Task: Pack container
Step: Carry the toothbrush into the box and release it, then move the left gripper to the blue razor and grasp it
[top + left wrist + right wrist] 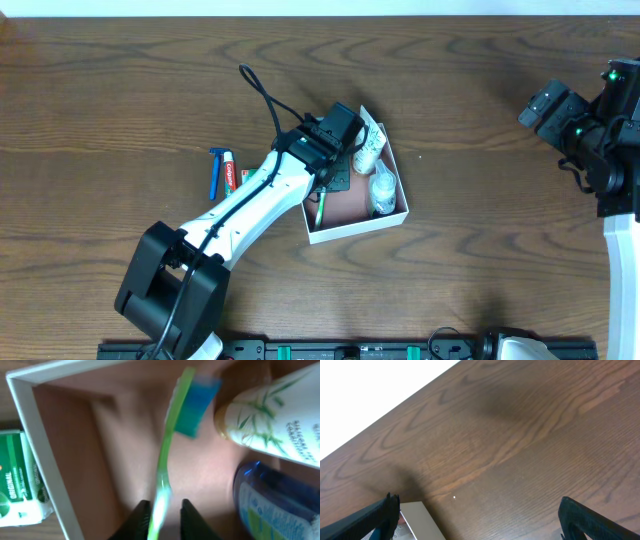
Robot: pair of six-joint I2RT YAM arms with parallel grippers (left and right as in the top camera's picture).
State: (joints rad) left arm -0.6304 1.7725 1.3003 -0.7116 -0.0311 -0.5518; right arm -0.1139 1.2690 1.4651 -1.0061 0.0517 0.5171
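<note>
The container [355,232] is a shallow white box with a pink-brown inside, at mid table; it also shows in the left wrist view [30,435]. My left gripper [338,168] hangs over it. Its fingers [165,510] stand slightly apart around the handle of a green toothbrush [167,445], with a gap on the right side. The toothbrush's lower end shows in the overhead view [320,208]. In the box lie a white bottle [270,425] and a clear blue-labelled bottle [270,500]. My right gripper [545,105] is wide open and empty [480,510], far right of the box.
A green and white packet [15,480] lies just outside the box's left wall. A blue razor [214,172] and a red and white toothpaste tube [228,176] lie left of my left arm. A corner of the box [420,520] shows in the right wrist view.
</note>
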